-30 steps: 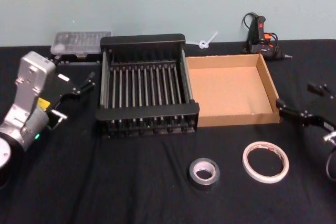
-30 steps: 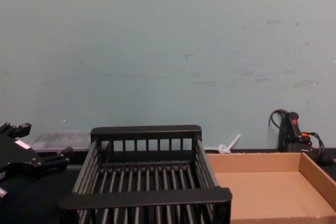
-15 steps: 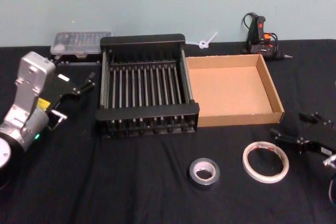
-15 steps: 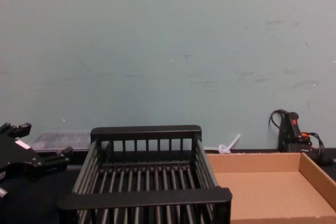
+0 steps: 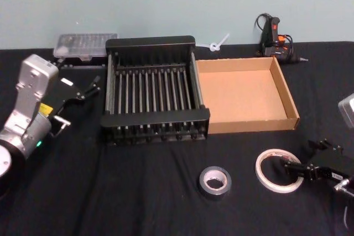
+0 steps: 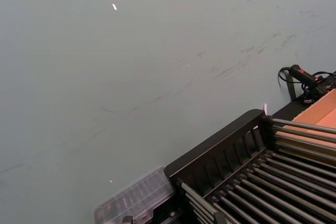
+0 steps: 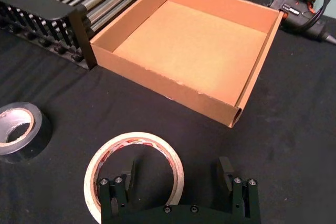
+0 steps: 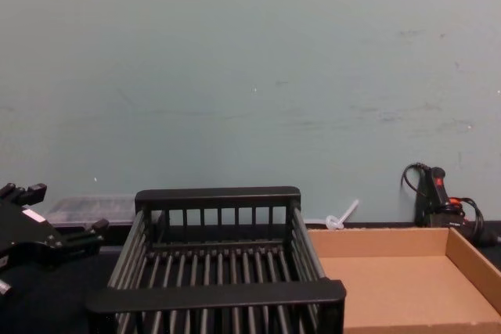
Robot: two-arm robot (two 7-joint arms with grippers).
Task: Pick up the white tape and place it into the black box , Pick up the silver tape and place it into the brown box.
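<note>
i see my right gripper (image 7: 178, 179) low over the desk (image 5: 138, 192) with its fingers (image 7: 125, 174) apart: one finger sits inside the ring of the white tape (image 7: 134, 174), the other outside it, so the near wall of the roll lies between them, not yet clamped. in the head view the right gripper (image 5: 301, 161) reaches in from the right edge onto the white tape (image 5: 279, 169), which lies flat on the black cloth in front of the brown box (image 5: 246, 95). the silver tape (image 5: 215, 182) lies flat just to the left of the white roll, apart from it, in front of the seam between the two boxes. the black box (image 5: 152, 95) stands touching the brown box's left wall; both hold nothing i can see. my left gripper (image 5: 83, 89) hangs parked to the left of the black box, fingers apart. behind the boxes, by the wall, i see a clear plastic case (image 5: 86, 45) and a glue gun (image 5: 274, 40).
</note>
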